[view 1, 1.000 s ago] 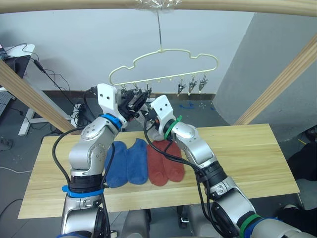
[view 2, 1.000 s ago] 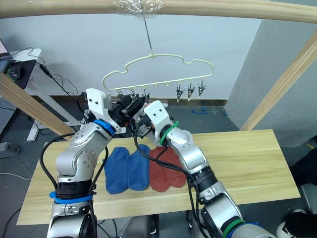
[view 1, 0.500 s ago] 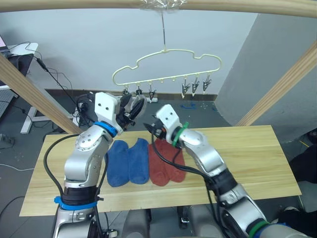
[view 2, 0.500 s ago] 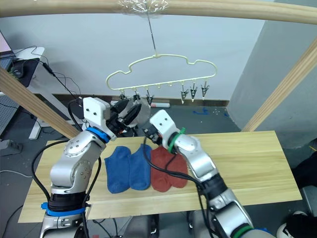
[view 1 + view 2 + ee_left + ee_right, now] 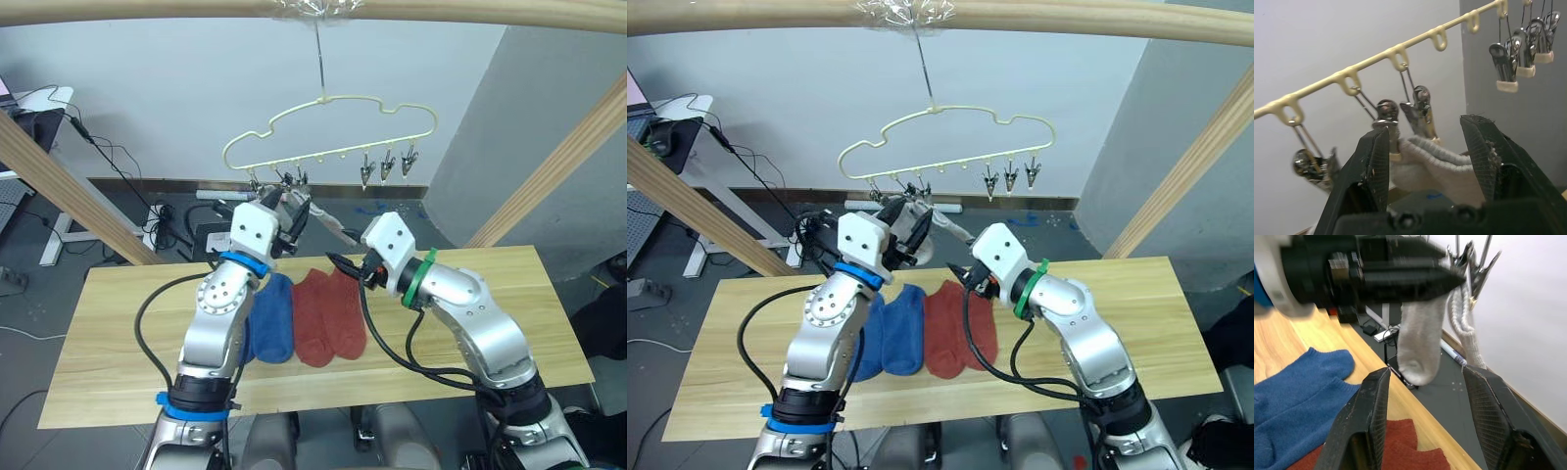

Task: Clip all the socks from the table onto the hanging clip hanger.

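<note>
Two grey socks hang from the clip hanger; the left gripper, fingers apart, straddles one. Right gripper gapes empty. Blue and red socks lie on the table.

Table with blue socks, red socks

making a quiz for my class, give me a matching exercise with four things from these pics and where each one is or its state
Things:
1. grey sock
2. blue socks
3. rust-red socks
4. right gripper

Places or states:
A. flat on the table, nearer the left arm
B. open
C. hanging from a clip of the clip hanger
D. flat on the table, below the right gripper

Pairs: 1-C, 2-A, 3-D, 4-B
</note>
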`<action>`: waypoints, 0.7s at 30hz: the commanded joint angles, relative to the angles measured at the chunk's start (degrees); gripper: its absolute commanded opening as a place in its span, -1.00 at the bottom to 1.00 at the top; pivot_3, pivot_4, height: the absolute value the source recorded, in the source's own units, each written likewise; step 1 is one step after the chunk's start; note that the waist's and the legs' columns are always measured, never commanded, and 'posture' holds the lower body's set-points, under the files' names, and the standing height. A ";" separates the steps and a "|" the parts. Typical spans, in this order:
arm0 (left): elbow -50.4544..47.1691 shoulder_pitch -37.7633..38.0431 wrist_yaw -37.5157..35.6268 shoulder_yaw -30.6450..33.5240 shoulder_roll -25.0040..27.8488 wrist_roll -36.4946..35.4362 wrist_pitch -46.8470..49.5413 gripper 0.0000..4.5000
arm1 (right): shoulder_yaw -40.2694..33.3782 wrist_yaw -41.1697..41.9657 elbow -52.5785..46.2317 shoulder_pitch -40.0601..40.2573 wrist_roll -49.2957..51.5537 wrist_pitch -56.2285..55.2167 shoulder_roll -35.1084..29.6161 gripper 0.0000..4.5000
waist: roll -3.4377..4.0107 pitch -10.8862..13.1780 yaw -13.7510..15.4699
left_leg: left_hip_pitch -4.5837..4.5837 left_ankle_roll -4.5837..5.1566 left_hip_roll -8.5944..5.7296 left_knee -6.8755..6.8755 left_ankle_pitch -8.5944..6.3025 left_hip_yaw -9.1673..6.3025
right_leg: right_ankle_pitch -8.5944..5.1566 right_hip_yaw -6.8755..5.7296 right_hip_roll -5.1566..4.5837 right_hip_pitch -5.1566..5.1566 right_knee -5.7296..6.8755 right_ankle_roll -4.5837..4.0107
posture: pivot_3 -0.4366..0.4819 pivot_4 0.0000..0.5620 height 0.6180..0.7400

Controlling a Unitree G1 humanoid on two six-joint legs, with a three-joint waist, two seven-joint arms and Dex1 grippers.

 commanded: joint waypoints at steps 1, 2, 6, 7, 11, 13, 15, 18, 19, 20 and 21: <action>0.13 -0.76 1.43 -0.27 -1.13 1.45 -2.68 0.06 | -1.28 0.02 -3.97 0.42 1.69 1.27 -0.99 0.10 | -0.01 0.01 -0.39 | 0.00 0.00 0.00 0.00 0.00 -0.01 | 0.00 -0.01 0.00 0.00 0.00 0.00 | -0.50 0.04 1.00; 0.51 -0.89 1.76 -0.32 -1.52 1.74 -2.97 -0.03 | -1.60 -0.15 -4.10 0.37 1.93 1.60 -1.24 0.11 | -0.01 0.01 -0.47 | 0.00 0.00 0.00 0.00 0.00 0.00 | 0.00 -0.01 0.00 0.00 0.00 0.00 | -0.53 0.04 1.00; 1.48 -1.36 3.82 0.10 -2.68 3.02 -3.22 -0.25 | -2.41 -0.75 -4.45 0.13 2.83 2.45 -2.02 0.11 | -0.02 0.01 -0.76 | 0.00 0.00 0.00 0.00 0.00 0.00 | 0.00 -0.01 0.02 0.00 0.00 0.01 | -0.53 0.04 1.00; 1.73 -1.47 4.25 0.25 -2.83 3.32 -3.37 -0.25 | -2.48 -0.79 -4.48 0.10 2.97 2.53 -2.16 0.11 | -0.02 0.01 -0.76 | 0.01 0.00 0.00 0.00 0.00 0.00 | 0.00 0.00 0.02 0.00 0.00 0.01 | -0.53 0.04 1.00; 3.49 -2.15 6.86 0.93 -3.96 4.39 -4.12 -0.25 | -3.35 -0.74 -4.15 -0.19 3.42 2.71 -2.95 0.11 | -0.03 0.01 -0.79 | 0.00 0.00 0.01 0.00 0.00 0.00 | 0.00 0.00 0.05 0.00 0.00 0.01 | -0.55 0.04 1.00; 3.71 -2.21 7.70 0.89 -4.47 4.65 -4.42 -0.25 | -3.69 -0.81 -3.99 -0.36 3.64 2.79 -3.28 0.11 | -0.04 0.02 -0.78 | 0.00 0.00 0.01 0.00 0.00 0.00 | -0.01 0.00 0.04 0.00 -0.01 0.01 | -0.56 0.04 1.00; 3.75 -2.08 7.98 0.69 -4.72 4.75 -4.64 -0.25 | -3.84 -0.93 -3.87 -0.52 3.80 2.83 -3.50 0.11 | -0.04 0.02 -0.79 | 0.00 0.01 0.01 0.00 0.00 0.01 | -0.01 0.00 0.04 0.00 -0.02 0.01 | -0.56 0.04 1.00; 3.77 -1.72 9.07 0.76 -5.36 4.83 -4.59 -0.25 | -4.11 -1.02 -3.76 -0.68 4.05 2.87 -3.75 0.11 | -0.04 0.02 -0.79 | 0.00 0.01 0.02 0.00 0.00 0.00 | -0.01 0.00 0.05 0.00 -0.01 0.01 | -0.56 0.04 1.00; 3.94 -1.76 9.40 0.85 -5.55 4.86 -4.51 -0.25 | -4.18 -1.08 -3.73 -0.71 4.15 2.88 -3.84 0.11 | -0.05 0.03 -0.79 | 0.00 0.01 0.01 0.00 0.00 0.00 | -0.01 0.00 0.05 0.00 -0.01 0.01 | -0.56 0.04 1.00; 4.21 -1.93 9.53 0.86 -5.65 4.84 -4.52 -0.25 | -4.22 -1.14 -3.70 -0.74 4.25 2.88 -3.93 0.11 | -0.05 0.03 -0.79 | 0.00 0.01 0.01 0.00 0.00 0.00 | -0.01 0.00 0.05 0.00 -0.02 0.01 | -0.56 0.04 1.00; 4.53 -2.21 9.51 0.84 -5.75 4.73 -4.54 -0.25 | -4.25 -1.21 -3.67 -0.78 4.35 2.87 -4.00 0.11 | -0.05 0.03 -0.79 | 0.00 0.01 0.01 0.00 0.00 0.01 | -0.01 0.00 0.05 0.00 -0.02 0.01 | -0.56 0.04 1.00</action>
